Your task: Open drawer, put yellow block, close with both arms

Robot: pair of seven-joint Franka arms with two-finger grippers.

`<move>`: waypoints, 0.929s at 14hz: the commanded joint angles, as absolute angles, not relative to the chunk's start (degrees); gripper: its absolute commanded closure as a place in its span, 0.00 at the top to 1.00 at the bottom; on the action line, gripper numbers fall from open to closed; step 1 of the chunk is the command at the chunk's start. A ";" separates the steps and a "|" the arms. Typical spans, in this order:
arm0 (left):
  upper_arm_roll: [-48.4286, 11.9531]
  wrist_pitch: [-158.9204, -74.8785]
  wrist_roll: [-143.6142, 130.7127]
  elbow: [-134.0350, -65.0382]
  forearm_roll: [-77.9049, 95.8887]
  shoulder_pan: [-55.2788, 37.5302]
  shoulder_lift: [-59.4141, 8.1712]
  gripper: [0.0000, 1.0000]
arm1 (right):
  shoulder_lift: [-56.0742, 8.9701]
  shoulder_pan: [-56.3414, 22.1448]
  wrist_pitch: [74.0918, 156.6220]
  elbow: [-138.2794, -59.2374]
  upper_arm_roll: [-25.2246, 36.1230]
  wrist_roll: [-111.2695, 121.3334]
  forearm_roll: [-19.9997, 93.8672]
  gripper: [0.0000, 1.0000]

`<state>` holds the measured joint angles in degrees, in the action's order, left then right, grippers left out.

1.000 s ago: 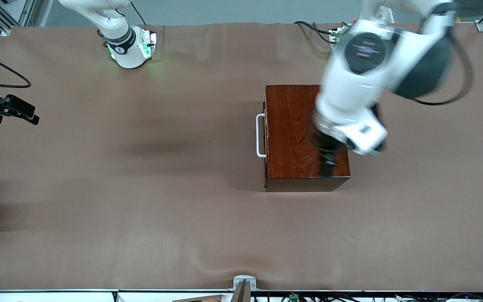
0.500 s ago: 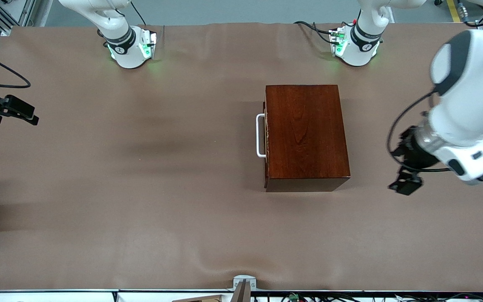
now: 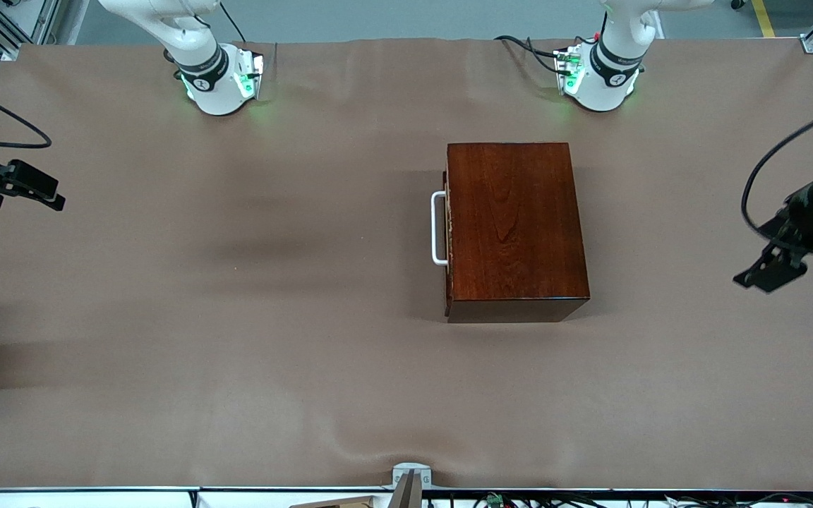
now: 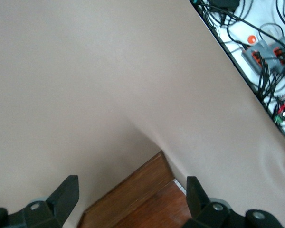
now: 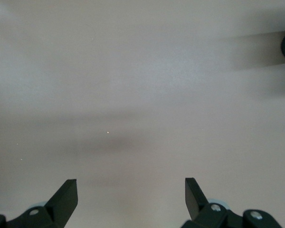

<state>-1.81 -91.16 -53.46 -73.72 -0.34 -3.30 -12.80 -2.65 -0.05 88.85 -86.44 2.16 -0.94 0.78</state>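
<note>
The dark reddish-brown wooden box (image 3: pixel 512 229) stands in the middle of the table. The drawer is shut in it, and only its white bar handle (image 3: pixel 437 227) shows, facing the right arm's end. The yellow block is not in view. My left gripper (image 3: pixel 768 272) hangs open and empty over the table at the left arm's end, apart from the box. In the left wrist view a corner of the box (image 4: pixel 142 204) shows between the open fingers of the left gripper (image 4: pixel 131 186). My right gripper (image 3: pixel 29 189) waits open and empty over the right arm's end; the right wrist view shows the gripper (image 5: pixel 130 186) over bare cloth.
Brown cloth (image 3: pixel 237 317) covers the table. The arm bases (image 3: pixel 223 77) (image 3: pixel 600 74) stand along the table edge farthest from the front camera. Cables and electronics (image 4: pixel 266 47) lie off the table's edge. A metal bracket (image 3: pixel 410 478) sits at the edge nearest the front camera.
The left arm has swung from over the box top out to the left arm's end of the table. The right arm and the box have not moved.
</note>
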 commanded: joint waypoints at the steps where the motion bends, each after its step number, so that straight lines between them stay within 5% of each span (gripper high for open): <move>1: -1.85 -91.49 -43.89 -84.88 0.88 -2.90 -2.31 1.00 | -1.85 0.97 88.86 -86.84 1.49 -1.32 1.23 1.00; 13: -1.32 -81.74 -0.91 -87.19 1.32 -1.58 2.81 1.00 | -1.85 0.88 88.51 -86.92 1.49 -1.32 1.23 1.00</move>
